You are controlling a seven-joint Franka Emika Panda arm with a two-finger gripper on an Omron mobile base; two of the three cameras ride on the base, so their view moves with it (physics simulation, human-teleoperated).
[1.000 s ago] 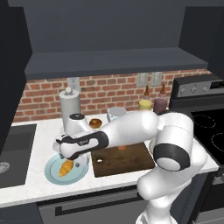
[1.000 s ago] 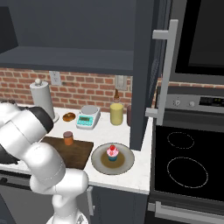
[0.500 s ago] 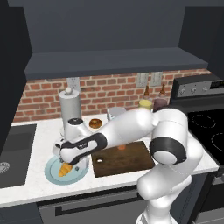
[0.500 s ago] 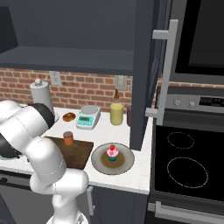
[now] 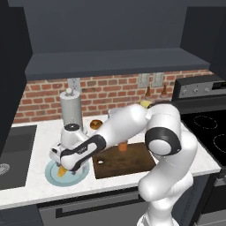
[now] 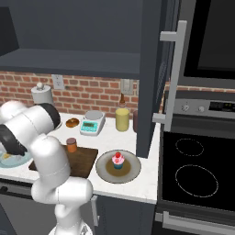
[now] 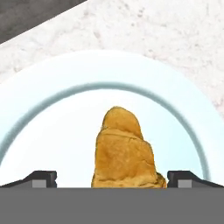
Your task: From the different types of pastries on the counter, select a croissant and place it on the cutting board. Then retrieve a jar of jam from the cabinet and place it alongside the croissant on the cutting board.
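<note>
Hand view is showing the croissant (image 7: 124, 151) lying on the light blue plate (image 7: 52, 127), with the gripper (image 7: 111, 177) spread wide and one fingertip (image 7: 41, 178) sitting on each side of the pastry — nothing is being held yet. To grip well, the jaws should be closing evenly across the ridged body, low enough not to slip off. In the left base view the cutting board (image 5: 128, 159) is lying just beside the plate, already carrying an orange-brown jar (image 5: 123, 145). The donut (image 5: 95, 124) and paper-towel holder (image 5: 70, 110) are sitting behind, out of the way.
</note>
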